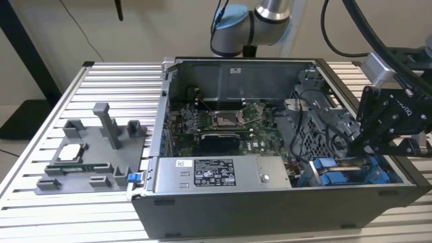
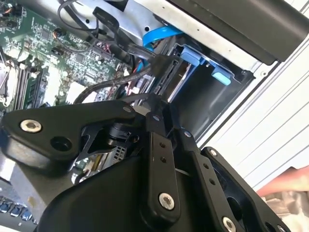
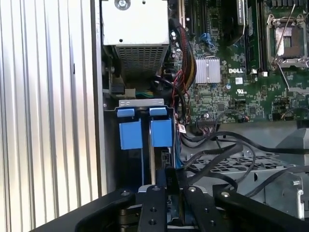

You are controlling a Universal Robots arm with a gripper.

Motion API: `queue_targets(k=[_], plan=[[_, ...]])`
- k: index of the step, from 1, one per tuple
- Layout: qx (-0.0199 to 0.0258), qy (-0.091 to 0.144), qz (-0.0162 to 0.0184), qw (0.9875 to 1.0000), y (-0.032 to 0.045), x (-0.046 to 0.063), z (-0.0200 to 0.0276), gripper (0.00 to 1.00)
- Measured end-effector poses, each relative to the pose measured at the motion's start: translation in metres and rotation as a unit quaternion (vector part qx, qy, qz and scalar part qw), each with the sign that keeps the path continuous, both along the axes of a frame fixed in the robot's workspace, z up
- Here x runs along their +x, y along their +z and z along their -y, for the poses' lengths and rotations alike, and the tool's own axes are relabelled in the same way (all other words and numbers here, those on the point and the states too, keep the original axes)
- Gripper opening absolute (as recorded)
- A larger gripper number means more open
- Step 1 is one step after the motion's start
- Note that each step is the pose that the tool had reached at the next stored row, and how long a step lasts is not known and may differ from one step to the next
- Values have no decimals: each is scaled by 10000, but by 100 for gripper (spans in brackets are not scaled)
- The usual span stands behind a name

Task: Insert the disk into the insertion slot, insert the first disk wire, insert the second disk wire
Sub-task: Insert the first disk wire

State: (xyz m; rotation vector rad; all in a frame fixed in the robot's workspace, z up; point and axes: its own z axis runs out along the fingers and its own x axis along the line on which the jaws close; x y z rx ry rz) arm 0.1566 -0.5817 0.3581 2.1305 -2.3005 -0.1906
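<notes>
Exterior view, gripper (image 1: 361,152): black; it hung low inside the open computer case (image 1: 270,212), at the corner on the exterior view's right.
Gripper state: the fingers (image 3: 154,208) were drawn close together in the first wrist view, pinching a black disk wire plug (image 3: 172,181) between them.
Disk (image 3: 161,133): stood on edge in the insertion slot, directly ahead of the fingertips, with the blue carrier end beyond the plug. Whether the plug touched the disk could not be told.
Insertion slot (image 1: 341,177): grey bay with blue fittings, directly beneath the gripper in the exterior view.
Black cables (image 3: 227,145): looped beside the gripper over a perforated grey panel. Which one led to the plug could not be told.
Blue cable (image 2: 159,34): curved ahead of the gripper in the second wrist view, near the blue fittings.
Power-supply box (image 1: 216,174): grey and labelled; it lay beyond the slot from the gripper.
Motherboard (image 1: 223,121): lay on the case floor, well apart from the gripper, toward the exterior view's left.
Table (image 1: 40,101): slatted metal, under the case.
Grey fixture (image 1: 88,157): rested on the table outside the case, far from the gripper.
</notes>
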Motion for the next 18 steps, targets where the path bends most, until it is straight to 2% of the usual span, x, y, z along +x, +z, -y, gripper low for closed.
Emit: queue_targets(k=[7, 18], plan=[[0, -18, -1, 10000, -11, 109, 27, 0], [1, -21, -1, 10000, -12, 118, 31, 0]])
